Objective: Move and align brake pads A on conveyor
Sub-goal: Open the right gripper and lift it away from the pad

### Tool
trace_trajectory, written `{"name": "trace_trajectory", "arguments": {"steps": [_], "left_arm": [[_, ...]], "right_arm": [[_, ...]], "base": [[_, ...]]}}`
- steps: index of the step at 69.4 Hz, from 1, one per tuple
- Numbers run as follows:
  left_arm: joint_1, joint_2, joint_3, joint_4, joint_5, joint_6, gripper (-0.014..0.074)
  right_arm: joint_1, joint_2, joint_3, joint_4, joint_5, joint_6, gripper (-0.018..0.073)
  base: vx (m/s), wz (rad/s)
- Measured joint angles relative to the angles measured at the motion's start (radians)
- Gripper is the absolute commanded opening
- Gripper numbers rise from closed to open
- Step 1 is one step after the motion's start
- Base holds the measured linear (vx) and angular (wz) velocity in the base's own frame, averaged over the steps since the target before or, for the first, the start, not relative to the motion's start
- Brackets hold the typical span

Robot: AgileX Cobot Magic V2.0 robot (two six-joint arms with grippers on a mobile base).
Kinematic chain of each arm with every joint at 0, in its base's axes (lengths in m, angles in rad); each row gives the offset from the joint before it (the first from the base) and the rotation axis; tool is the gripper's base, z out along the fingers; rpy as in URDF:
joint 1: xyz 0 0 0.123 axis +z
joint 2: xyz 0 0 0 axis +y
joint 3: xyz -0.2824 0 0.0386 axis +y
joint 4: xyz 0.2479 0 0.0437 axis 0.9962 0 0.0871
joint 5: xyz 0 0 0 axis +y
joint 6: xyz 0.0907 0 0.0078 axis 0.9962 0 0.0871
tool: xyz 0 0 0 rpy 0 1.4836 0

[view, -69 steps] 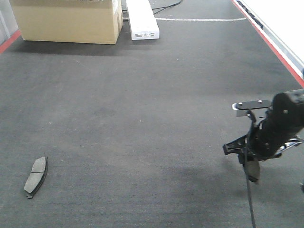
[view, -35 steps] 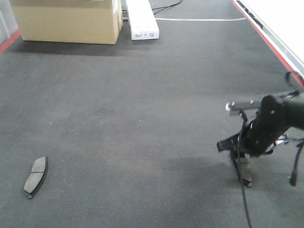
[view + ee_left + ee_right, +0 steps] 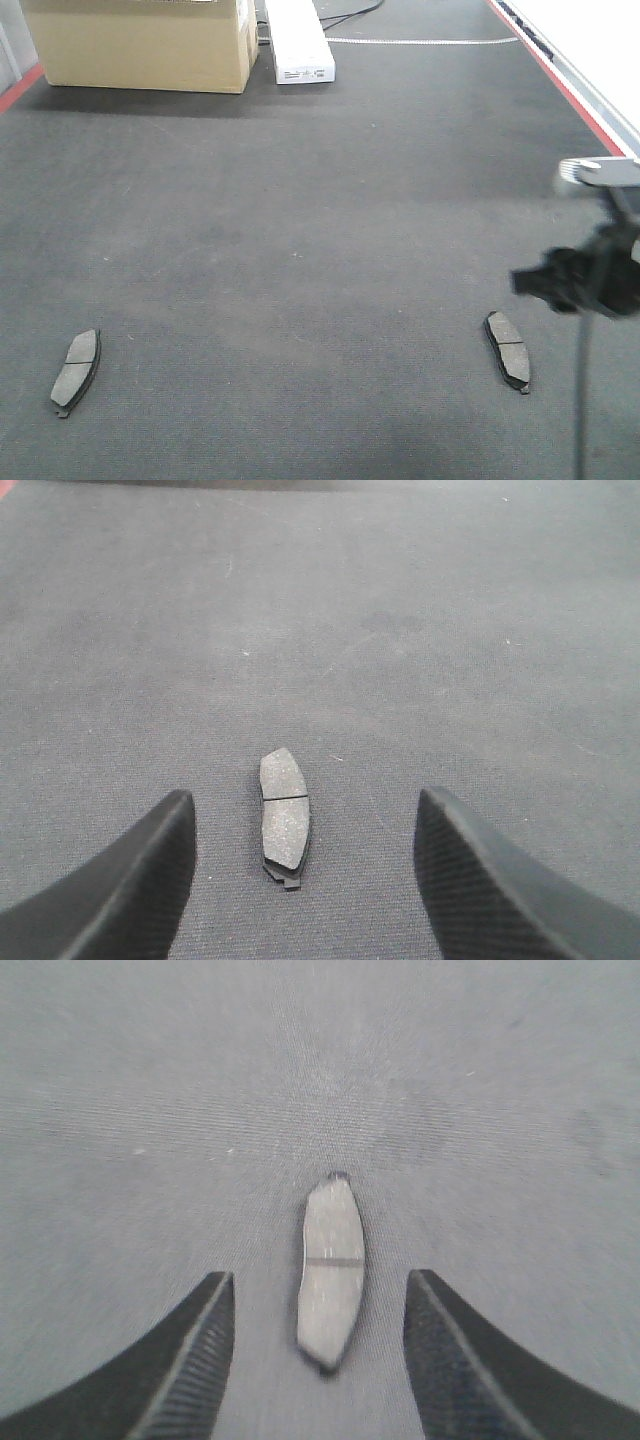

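The belt [image 3: 300,250] is dark charcoal with a rough, felt-like texture. A red stripe [image 3: 572,98] borders each side. At the far end stand a cardboard box [image 3: 140,45] and a long white box [image 3: 298,40]. The end face of the white box carries small dark print, too small to read.

Two pads lie flat on the belt, well apart: the left pad [image 3: 77,372] and the right pad [image 3: 508,350]. Each has a thin groove across its middle.

The left fingers [image 3: 130,880] are spread and frame one pad. The right fingers [image 3: 180,1360] are spread and frame the other.
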State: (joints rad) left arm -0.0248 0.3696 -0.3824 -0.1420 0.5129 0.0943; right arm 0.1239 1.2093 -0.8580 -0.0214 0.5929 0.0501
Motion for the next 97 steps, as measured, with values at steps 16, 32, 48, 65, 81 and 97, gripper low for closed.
{"name": "trace_trajectory", "arguments": {"steps": [16,32,48,65,81,97], "left_arm": [[0.0,0.0,0.0,0.0,0.0,0.0,0.0443],[0.0,0.0,0.0,0.0,0.0,0.0,0.0443],[0.0,0.0,0.0,0.0,0.0,0.0,0.0443],[0.0,0.0,0.0,0.0,0.0,0.0,0.0443],[0.0,0.0,0.0,0.0,0.0,0.0,0.0443],[0.0,0.0,0.0,0.0,0.0,0.0,0.0443]], "right_arm": [[0.0,-0.357,0.168,0.0,-0.025,-0.001,0.038],[0.0,-0.651,0.318,-0.003,-0.045,-0.05,0.038],[0.0,-0.852,0.433,0.0,-0.07,-0.063,0.038],[0.0,-0.923,0.439,0.0,-0.093,-0.063,0.038],[0.0,-0.923,0.439,0.0,-0.093,-0.063,0.0379],[0.0,-0.923,0.439,0.0,-0.093,-0.063,0.0379]], "base": [[0.0,0.0],[0.0,0.0],[0.0,0.0],[0.0,0.0],[0.0,0.0],[0.0,0.0]]}}
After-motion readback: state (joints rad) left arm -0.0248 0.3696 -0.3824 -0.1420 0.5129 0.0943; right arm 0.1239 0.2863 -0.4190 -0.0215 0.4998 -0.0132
